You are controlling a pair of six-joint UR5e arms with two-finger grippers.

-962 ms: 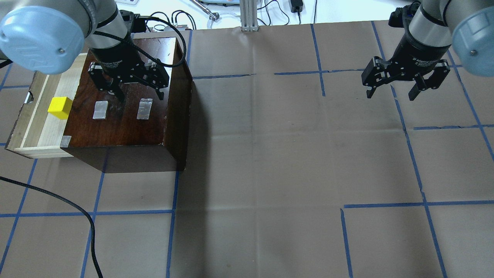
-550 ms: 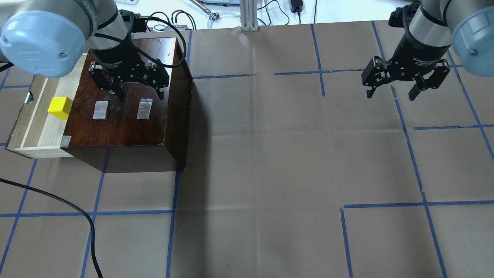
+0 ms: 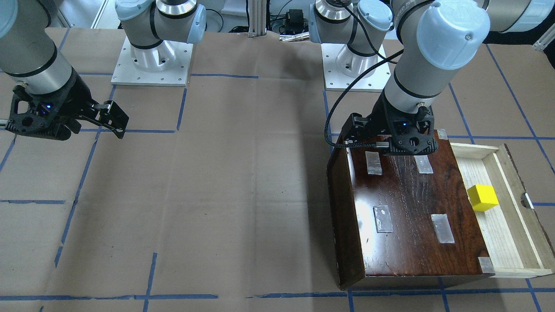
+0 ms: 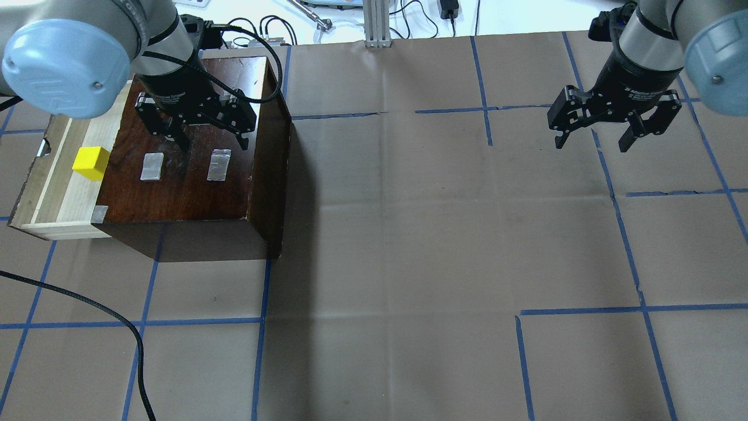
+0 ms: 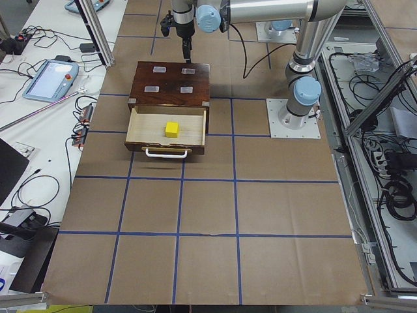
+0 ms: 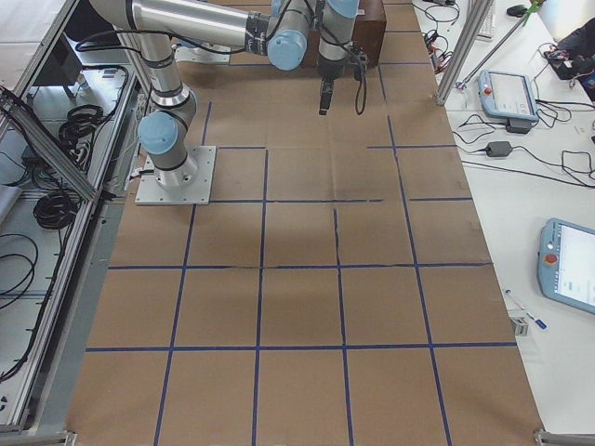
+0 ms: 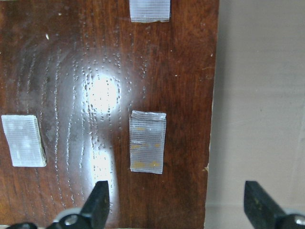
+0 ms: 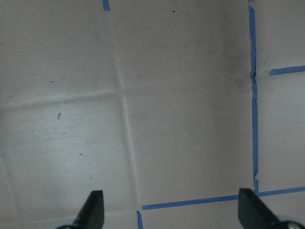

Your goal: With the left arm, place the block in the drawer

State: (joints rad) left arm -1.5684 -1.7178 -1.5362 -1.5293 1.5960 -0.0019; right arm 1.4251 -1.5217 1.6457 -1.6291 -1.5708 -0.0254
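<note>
The yellow block (image 4: 90,162) lies in the open drawer (image 4: 64,199), which is pulled out of the dark brown box (image 4: 187,187) on the table's left. It also shows in the front-facing view (image 3: 482,197) and the exterior left view (image 5: 172,128). My left gripper (image 4: 213,146) is open and empty. It hovers over the box top by the tape patches, to the right of the block. In the left wrist view the gripper (image 7: 177,202) spans the box's edge. My right gripper (image 4: 592,145) is open and empty above the table's far right.
A black cable (image 4: 117,316) hangs across the top view at the front left. Blue tape lines (image 4: 637,280) grid the brown table cover. The drawer's white handle (image 5: 166,154) sticks out toward the table's left end. Cables and gear (image 4: 315,17) lie beyond the far edge.
My left gripper has hardly moved over the box top, still open. The block stays in the drawer. The right arm has not moved.
</note>
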